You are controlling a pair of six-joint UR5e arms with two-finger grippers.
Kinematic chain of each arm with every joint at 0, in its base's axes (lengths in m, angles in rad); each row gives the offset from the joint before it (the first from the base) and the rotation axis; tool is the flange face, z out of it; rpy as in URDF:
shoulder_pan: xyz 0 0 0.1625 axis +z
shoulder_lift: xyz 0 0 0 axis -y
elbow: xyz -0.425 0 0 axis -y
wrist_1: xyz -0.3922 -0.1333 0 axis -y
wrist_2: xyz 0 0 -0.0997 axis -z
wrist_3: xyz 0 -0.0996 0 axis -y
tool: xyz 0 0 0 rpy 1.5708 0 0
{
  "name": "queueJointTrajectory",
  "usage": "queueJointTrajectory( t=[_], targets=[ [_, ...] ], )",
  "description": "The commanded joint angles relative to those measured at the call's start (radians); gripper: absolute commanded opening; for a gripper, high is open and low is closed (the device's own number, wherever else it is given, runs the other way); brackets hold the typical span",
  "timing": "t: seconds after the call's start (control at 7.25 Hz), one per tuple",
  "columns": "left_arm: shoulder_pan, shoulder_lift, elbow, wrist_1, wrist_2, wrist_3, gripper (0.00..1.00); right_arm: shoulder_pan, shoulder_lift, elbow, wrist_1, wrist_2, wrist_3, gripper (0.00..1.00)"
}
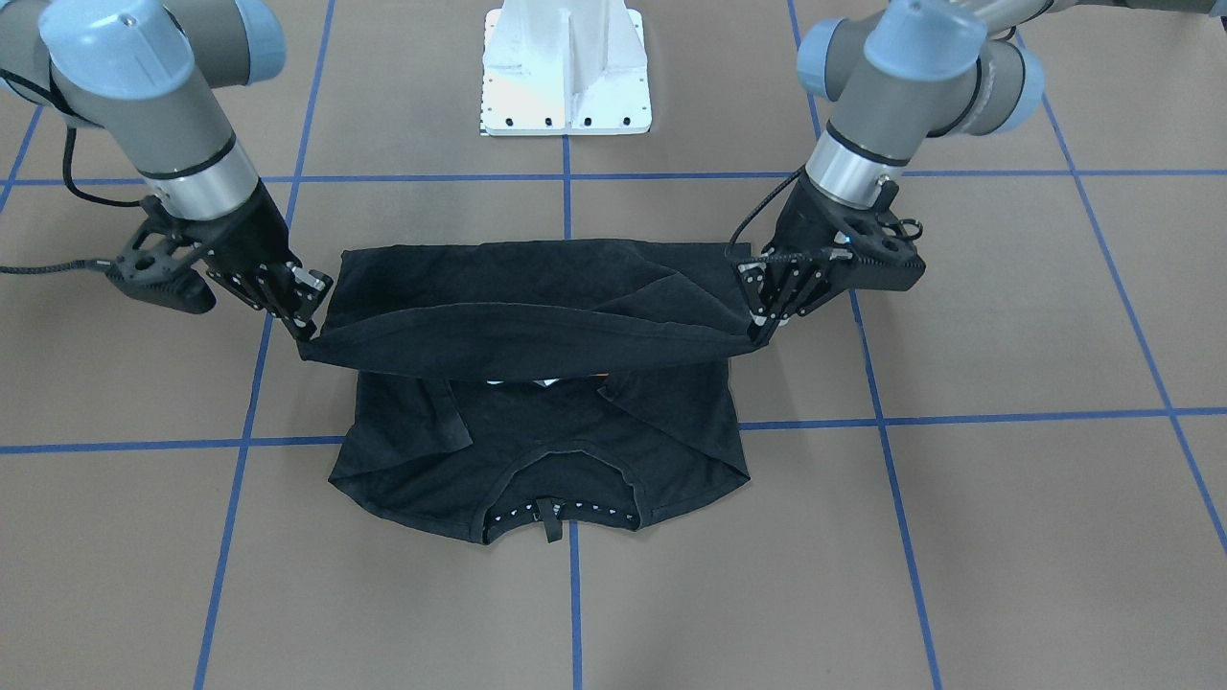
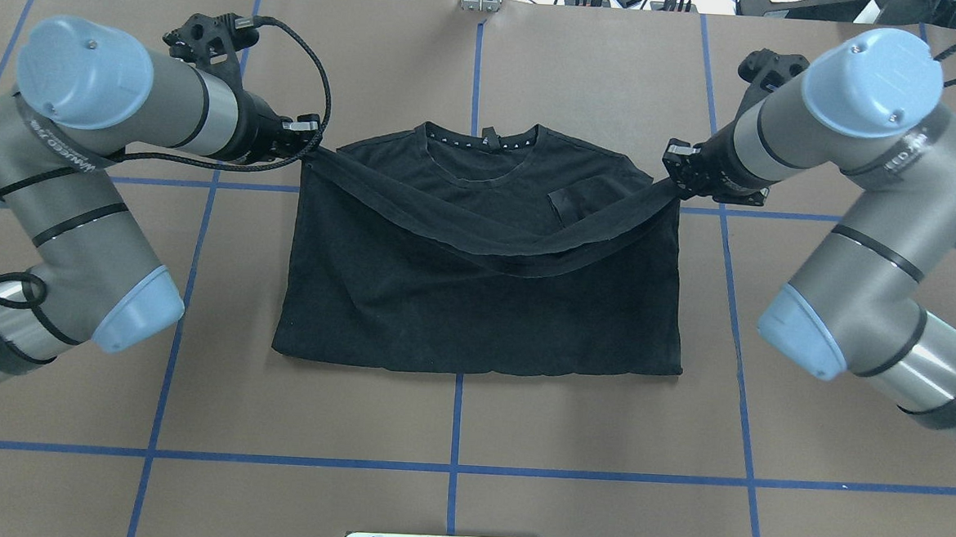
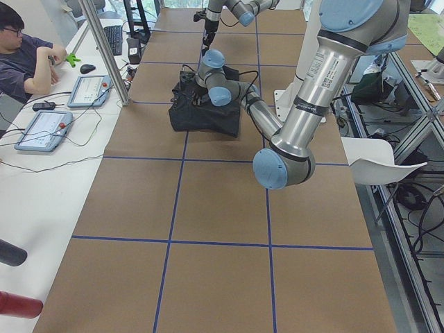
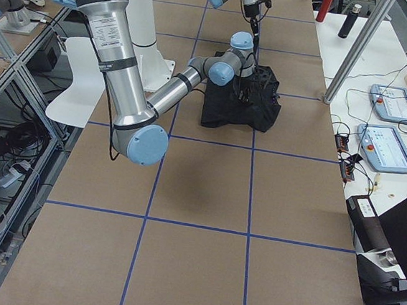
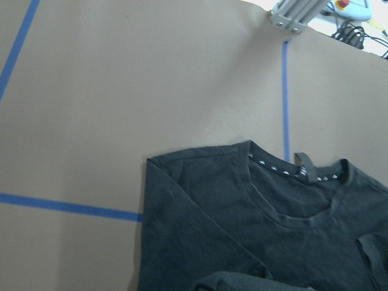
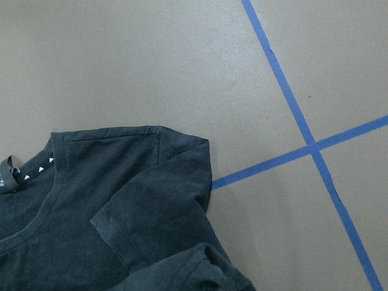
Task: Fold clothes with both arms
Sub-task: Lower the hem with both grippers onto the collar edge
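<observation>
The black T-shirt [image 2: 476,301] lies on the brown table, collar [image 2: 482,142] on the far side from the robot and sleeves folded in. My left gripper [image 2: 312,152] and right gripper [image 2: 672,179] are each shut on one corner of the bottom hem. They hold the hem [image 1: 537,335] raised over the shirt's middle, and it sags between them. In the front-facing view the left gripper [image 1: 764,324] is on the right and the right gripper [image 1: 305,324] on the left. A sliver of the print [image 1: 537,382] shows under the lifted hem. The wrist views show the collar [image 5: 300,173] and a folded sleeve [image 6: 151,206].
The white pedestal base [image 1: 566,72] stands behind the shirt. Blue tape lines [image 2: 454,468] grid the table. An operator [image 3: 24,52] sits at a side desk with tablets [image 3: 45,128]. A metal post [image 3: 104,52] stands at the table's far edge.
</observation>
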Motion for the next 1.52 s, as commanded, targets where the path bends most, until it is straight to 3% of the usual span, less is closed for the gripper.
queueJointTrajectory(
  t=[0.0,0.69,1.1,1.38],
  targets=[
    [0.000,-0.051,0.137,-0.074,0.002,0.013,0.00,0.019,0.057,-0.096,0.004,-0.005,-0.020,0.00],
    [-0.032,-0.082,0.247,-0.113,0.005,0.076,0.00,0.068,0.100,-0.229,0.004,-0.002,-0.110,0.00],
    [-0.034,-0.125,0.368,-0.188,0.004,0.077,0.00,0.065,0.111,-0.327,0.112,-0.003,-0.117,0.00],
    [-0.032,-0.142,0.393,-0.190,0.004,0.079,0.00,0.059,0.178,-0.412,0.122,-0.005,-0.117,0.00]
  ],
)
